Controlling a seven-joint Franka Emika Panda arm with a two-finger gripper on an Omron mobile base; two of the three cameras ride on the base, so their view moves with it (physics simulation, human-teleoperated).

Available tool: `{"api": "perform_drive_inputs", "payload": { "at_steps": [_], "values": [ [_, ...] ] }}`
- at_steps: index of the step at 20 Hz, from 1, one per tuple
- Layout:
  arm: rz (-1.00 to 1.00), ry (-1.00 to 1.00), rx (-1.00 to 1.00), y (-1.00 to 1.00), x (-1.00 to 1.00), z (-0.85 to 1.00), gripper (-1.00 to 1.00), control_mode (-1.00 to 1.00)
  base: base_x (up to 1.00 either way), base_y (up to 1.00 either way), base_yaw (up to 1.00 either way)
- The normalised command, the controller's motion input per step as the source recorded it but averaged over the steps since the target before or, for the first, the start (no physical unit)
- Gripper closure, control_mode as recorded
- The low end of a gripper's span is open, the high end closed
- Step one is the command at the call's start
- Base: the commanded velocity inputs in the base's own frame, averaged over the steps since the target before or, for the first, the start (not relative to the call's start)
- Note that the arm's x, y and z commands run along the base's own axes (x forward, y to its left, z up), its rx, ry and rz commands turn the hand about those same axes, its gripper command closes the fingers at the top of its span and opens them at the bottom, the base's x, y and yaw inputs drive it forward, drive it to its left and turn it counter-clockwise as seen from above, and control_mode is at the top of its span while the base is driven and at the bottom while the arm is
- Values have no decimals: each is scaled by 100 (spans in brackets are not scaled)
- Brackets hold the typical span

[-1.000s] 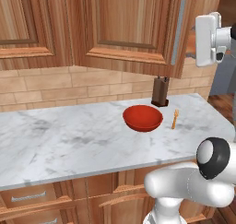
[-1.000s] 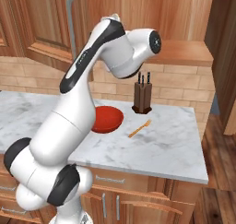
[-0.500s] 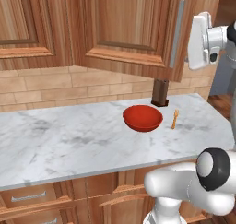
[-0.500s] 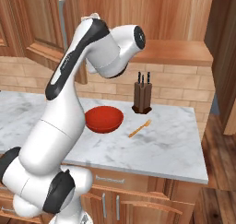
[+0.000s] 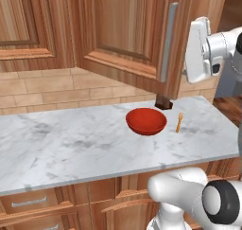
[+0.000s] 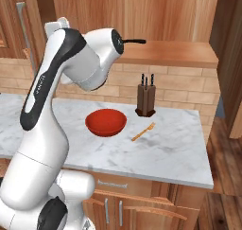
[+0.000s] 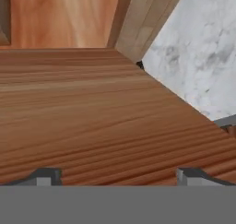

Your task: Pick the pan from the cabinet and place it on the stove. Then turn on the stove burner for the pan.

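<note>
The cabinet's door (image 5: 123, 30) stands swung open, its silver bar handle (image 5: 168, 42) near the free edge. My white hand (image 5: 202, 49) sits just right of that edge. In the hand view my gripper (image 7: 118, 176) is open, its fingertips (image 7: 46, 176) close against the door's wood grain and holding nothing. On the cabinet shelf (image 6: 175, 54) a thin black pan handle (image 6: 134, 41) sticks out from behind my arm; the pan's body is hidden. The stove is out of view.
A red bowl (image 5: 146, 121) rests on the marble counter (image 5: 66, 144), with a wooden utensil (image 5: 179, 122) to its right. A knife block (image 6: 145, 99) stands by the brick wall. Drawer fronts run under the counter's front edge.
The cabinet door has swung wider open, toward the left. My hand and arm have followed its edge the same way. The bowl and counter have stayed put.
</note>
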Motion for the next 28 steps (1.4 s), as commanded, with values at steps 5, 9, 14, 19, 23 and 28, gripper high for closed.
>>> {"api": "perform_drive_inputs", "payload": {
  "at_steps": [5, 9, 14, 19, 23, 28],
  "values": [
    [12, 0, 0, 84, -67, 0, -100, -100, 0, 0, 0],
    [10, 0, 0, 84, -55, 0, -100, -100, 0, 0, 0],
    [9, 1, 0, 78, -46, 0, -100, -100, 0, 0, 0],
    [7, 2, 0, 75, -35, 0, -100, -100, 0, 0, 0],
    [4, 1, 0, 65, -21, -1, -100, -100, 0, 0, 0],
    [4, 1, -1, 40, -14, -1, -100, -100, 0, 0, 0]
  ]
}}
